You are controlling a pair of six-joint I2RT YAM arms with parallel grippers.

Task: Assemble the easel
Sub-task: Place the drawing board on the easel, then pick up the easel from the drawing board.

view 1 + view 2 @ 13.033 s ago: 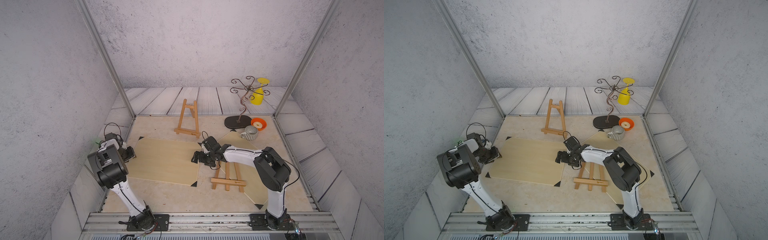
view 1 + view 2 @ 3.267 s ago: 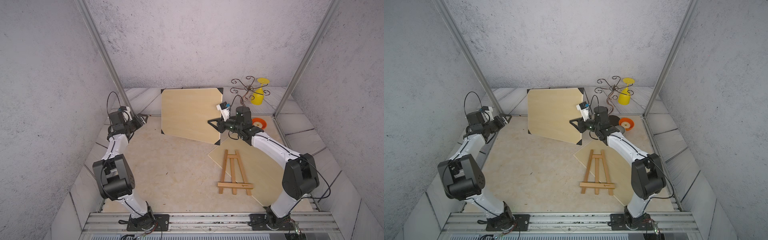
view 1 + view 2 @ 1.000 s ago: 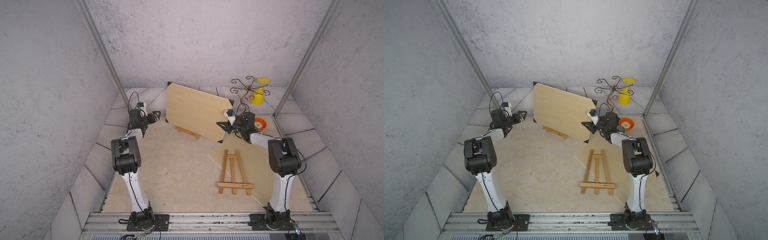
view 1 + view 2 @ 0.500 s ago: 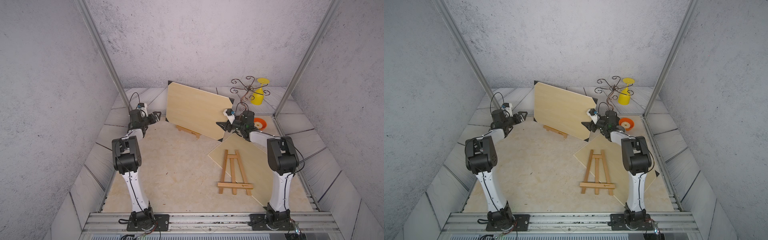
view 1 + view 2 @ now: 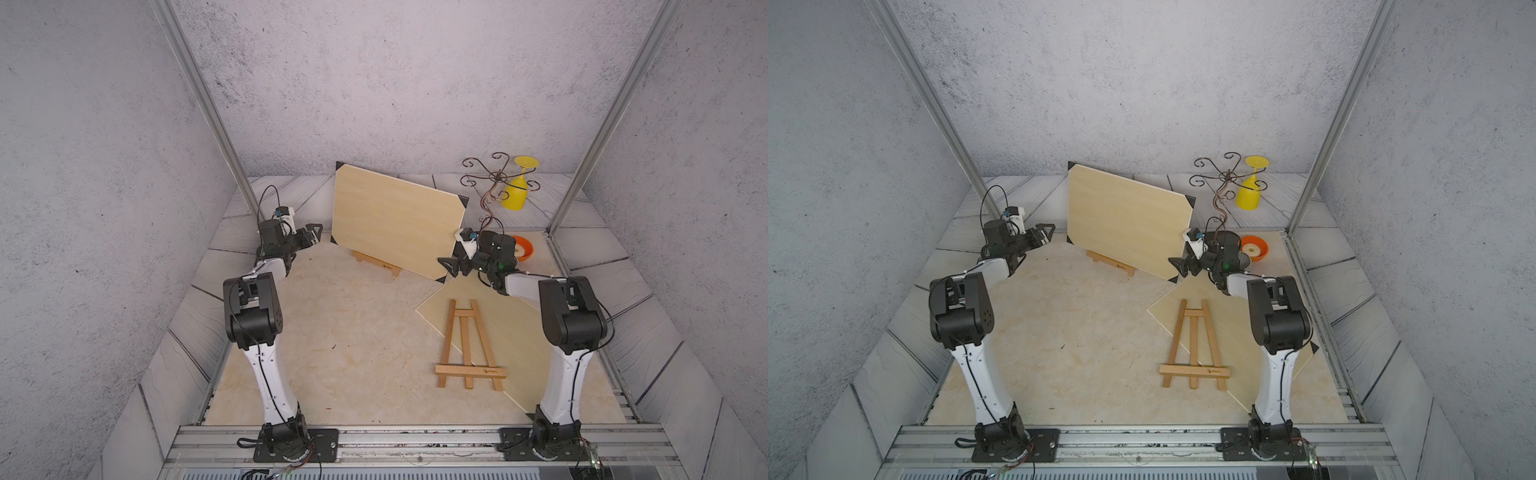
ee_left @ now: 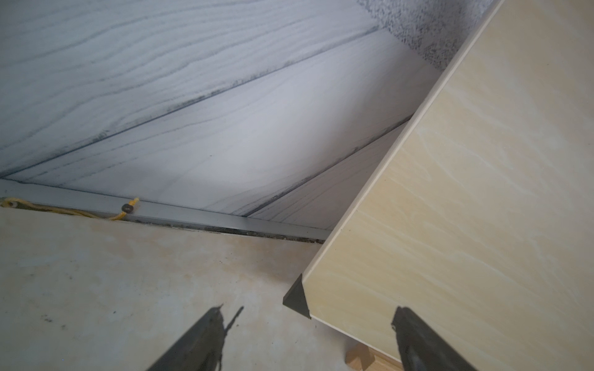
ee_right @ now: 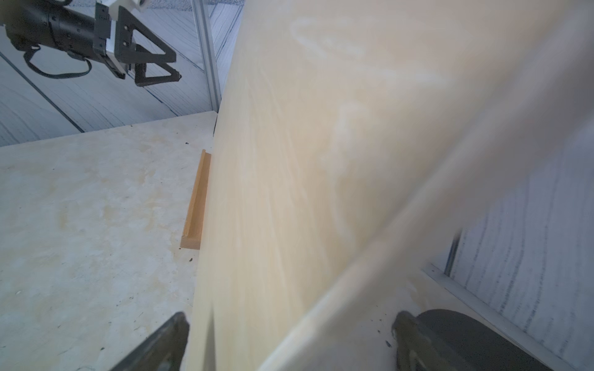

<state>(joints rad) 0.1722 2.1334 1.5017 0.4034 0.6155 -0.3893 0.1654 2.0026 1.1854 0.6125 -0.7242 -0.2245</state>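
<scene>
**Ana:** How does the right pincer [image 5: 449, 266] stand?

**Ben:** Wide. In the right wrist view its fingers [image 7: 160, 343] sit far apart, and the right edge of the pale board [image 5: 395, 220] runs between them. Neither finger can be seen pressing on it.

**Ana:** And the left pincer [image 5: 313, 235]?

**Ben:** Also spread wide. Its fingers [image 6: 202, 340] hover just off the board's lower black corner, near it but apart from it.

**Ana:** Where is the board itself?

**Ben:** At the back of the bench [image 5: 353, 332], up on edge and skewed, with its right end lower than its left. It leans back on the standing easel [image 5: 378, 264]. Only that easel's wooden ledge shows, under the board's lower edge.

**Ana:** Does the low right corner touch the bench?

**Ben:** He cannot tell; the corner shows just below the right pincer's fingers, but not whether it touches.

**Ana:** What lies further out?

**Ben:** In both top views a flat easel [image 5: 471, 371] lies on a second board [image 5: 515, 340], which is flat on the bench beside the right arm. Behind the right pincer sits an orange bowl [image 5: 525, 251]. Further back stands a curly wire stand [image 5: 492, 178] with a yellow glass [image 5: 515, 195] hanging upside down from it.
</scene>
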